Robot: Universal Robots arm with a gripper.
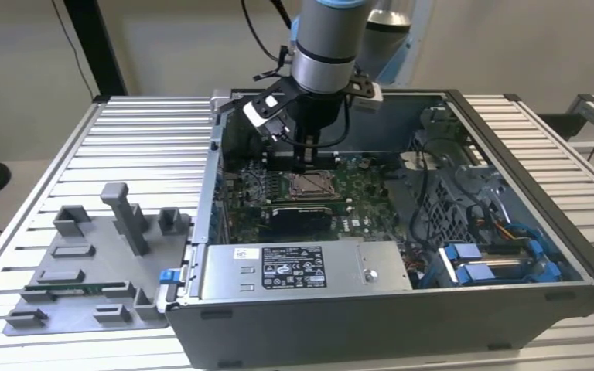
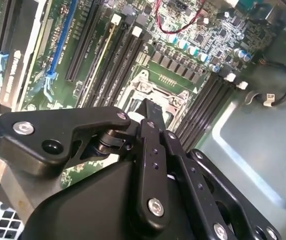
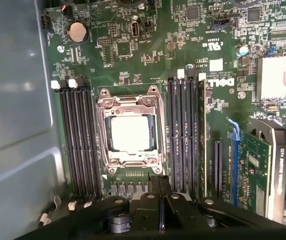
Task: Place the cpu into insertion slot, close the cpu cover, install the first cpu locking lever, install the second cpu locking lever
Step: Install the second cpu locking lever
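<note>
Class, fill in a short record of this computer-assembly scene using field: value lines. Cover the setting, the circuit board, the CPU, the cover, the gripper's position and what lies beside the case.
setting: open computer case on a ribbed metal table
board: green circuit board inside the case
cpu: silvery top up, seated in the insertion slot
cpu cover: lying down flat around the chip
gripper: above the socket, holding nothing visible
memory slots: black rows on both sides of the socket
beside case: grey fixture tray, on the exterior view's left

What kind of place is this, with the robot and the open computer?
Probably a robotics lab or test workshop: a robot arm reaches into an open computer case on a slatted metal table, beside a grey parts holder.
</note>
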